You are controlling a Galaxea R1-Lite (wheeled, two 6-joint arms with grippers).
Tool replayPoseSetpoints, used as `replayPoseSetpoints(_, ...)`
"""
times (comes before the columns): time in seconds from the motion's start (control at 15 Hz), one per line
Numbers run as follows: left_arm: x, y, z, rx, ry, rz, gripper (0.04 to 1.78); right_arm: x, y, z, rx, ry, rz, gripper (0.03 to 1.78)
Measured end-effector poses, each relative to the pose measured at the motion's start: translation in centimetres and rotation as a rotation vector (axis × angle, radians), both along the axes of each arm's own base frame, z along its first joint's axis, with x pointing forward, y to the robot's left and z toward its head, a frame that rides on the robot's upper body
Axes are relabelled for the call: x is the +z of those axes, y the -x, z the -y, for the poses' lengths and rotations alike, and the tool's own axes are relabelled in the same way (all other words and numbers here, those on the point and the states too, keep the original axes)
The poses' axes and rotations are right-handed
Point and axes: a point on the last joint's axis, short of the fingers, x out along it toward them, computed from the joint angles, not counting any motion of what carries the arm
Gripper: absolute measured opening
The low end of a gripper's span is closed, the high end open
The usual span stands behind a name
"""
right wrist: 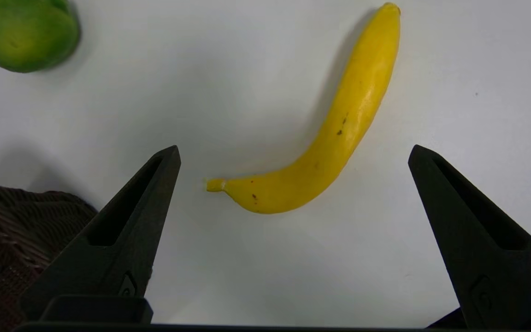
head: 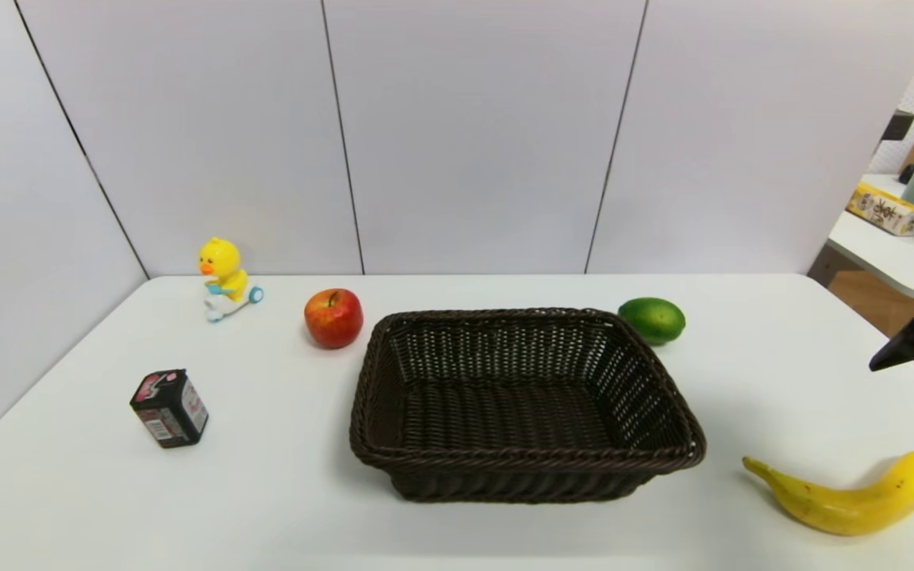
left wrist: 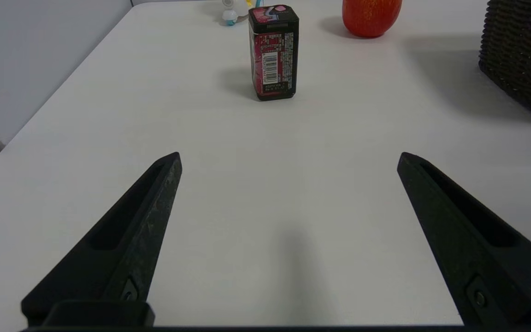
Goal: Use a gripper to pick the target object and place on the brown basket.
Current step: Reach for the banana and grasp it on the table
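The yellow banana lies on the white table at the front right, to the right of the brown basket. In the right wrist view the banana lies flat between and just beyond the open fingers of my right gripper, which hovers above it and holds nothing. A corner of the basket shows there too. Part of my right arm shows at the right edge of the head view. My left gripper is open and empty over bare table at the front left, out of the head view.
A green lime sits behind the basket's right corner and a red apple at its back left. A yellow duck toy and a small dark box stand on the left. Another table stands at the far right.
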Motion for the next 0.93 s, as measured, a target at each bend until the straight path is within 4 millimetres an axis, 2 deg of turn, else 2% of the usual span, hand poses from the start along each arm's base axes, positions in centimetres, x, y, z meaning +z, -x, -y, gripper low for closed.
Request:
replayPoseSetpoints(0.4, 0.0, 0.0, 0.0, 0.0, 0.0, 0.0, 1.69, -3.7, -2.8, -0.2, -0.136, -0.061, -0.21, 1.71)
replayPoseSetpoints(0.73, 0.0, 0.0, 0.0, 0.0, 0.0, 0.0, 1.69, -6.6, -5.5, -0.2, -0.209, -0.085, -0.323, 1.71)
replayPoseSetpoints(0.93, 0.0, 0.0, 0.0, 0.0, 0.0, 0.0, 1.69, -7.7, -6.3, -0.2, -0.217, -0.147, -0.372, 1.71)
